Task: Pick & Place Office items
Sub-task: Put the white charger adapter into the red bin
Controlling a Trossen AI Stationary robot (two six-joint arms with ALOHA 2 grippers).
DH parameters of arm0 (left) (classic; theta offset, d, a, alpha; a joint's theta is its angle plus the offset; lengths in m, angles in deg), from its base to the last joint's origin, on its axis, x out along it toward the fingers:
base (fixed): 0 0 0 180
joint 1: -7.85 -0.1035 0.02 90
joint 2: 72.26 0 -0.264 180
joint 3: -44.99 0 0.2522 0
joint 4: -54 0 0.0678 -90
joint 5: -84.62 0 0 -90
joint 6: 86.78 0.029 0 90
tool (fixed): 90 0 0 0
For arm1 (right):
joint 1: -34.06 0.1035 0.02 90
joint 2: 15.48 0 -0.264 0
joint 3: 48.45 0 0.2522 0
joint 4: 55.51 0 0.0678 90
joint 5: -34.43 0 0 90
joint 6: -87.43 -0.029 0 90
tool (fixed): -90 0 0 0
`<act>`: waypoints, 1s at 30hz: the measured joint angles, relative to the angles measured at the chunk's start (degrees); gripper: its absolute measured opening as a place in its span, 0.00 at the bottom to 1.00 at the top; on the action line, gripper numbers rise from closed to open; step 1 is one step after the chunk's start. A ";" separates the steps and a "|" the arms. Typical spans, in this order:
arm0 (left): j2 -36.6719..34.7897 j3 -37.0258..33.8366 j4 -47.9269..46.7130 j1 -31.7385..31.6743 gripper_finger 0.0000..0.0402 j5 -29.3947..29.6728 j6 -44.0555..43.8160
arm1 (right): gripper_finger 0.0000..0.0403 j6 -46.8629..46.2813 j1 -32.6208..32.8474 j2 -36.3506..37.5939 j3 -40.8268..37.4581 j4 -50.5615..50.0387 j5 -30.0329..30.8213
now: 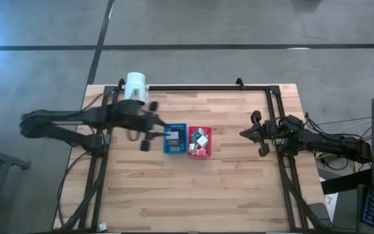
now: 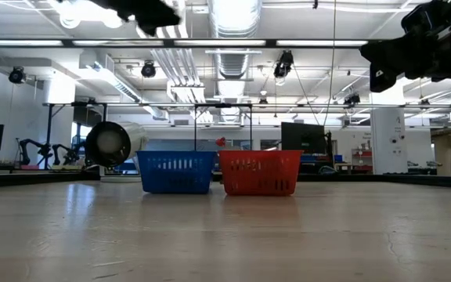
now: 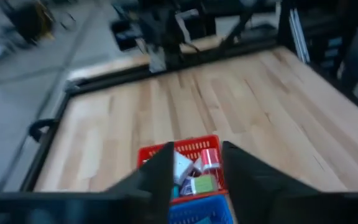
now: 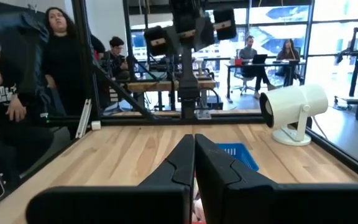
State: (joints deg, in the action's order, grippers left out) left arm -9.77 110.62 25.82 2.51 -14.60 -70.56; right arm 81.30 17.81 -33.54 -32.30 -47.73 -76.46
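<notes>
Left gripper [image 1: 163, 125], fingers parted and empty, hovers over the blue tray [image 1: 174, 139]; red tray [image 1: 199, 142] of office items [image 1: 200, 138] just beyond, white cylinder [image 1: 136, 86] behind. Right gripper [image 1: 244, 134], shut, waits well apart.

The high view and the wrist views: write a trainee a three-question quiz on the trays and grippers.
1. True or false: the red perforated plastic tray touches the blue perforated plastic tray.
2. The left gripper hovers beside which tray? A) red B) blue C) neither
3. Fill in: the right gripper, off to the right of both trays, has its fingers ____.

Key: 1 true. 2 B. 3 shut.
</notes>
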 joint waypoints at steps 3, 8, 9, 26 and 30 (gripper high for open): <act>-10.68 -11.08 7.57 -1.19 0.16 0.24 -2.41 | 0.02 -1.05 -0.02 0.01 0.00 0.00 -0.02; -23.71 -23.59 13.34 -4.34 0.03 0.59 -6.83 | 0.02 -1.28 -0.02 -0.03 0.00 0.13 -0.01; -25.90 -25.61 13.80 -4.86 0.02 0.19 -6.91 | 0.02 -1.30 -0.03 -0.03 0.00 0.14 -0.02; -51.26 -45.81 24.03 -5.84 0.01 -1.80 -13.67 | 0.02 -0.75 -1.38 -0.33 -1.12 0.21 2.89; -54.30 -47.76 24.84 -5.84 0.01 -0.25 -14.19 | 0.02 0.32 -1.79 -1.46 -1.84 0.98 7.69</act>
State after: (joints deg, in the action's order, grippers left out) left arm -64.07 62.86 50.66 -3.33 -14.85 -84.75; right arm 81.62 16.02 -35.00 -34.14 -46.75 -68.77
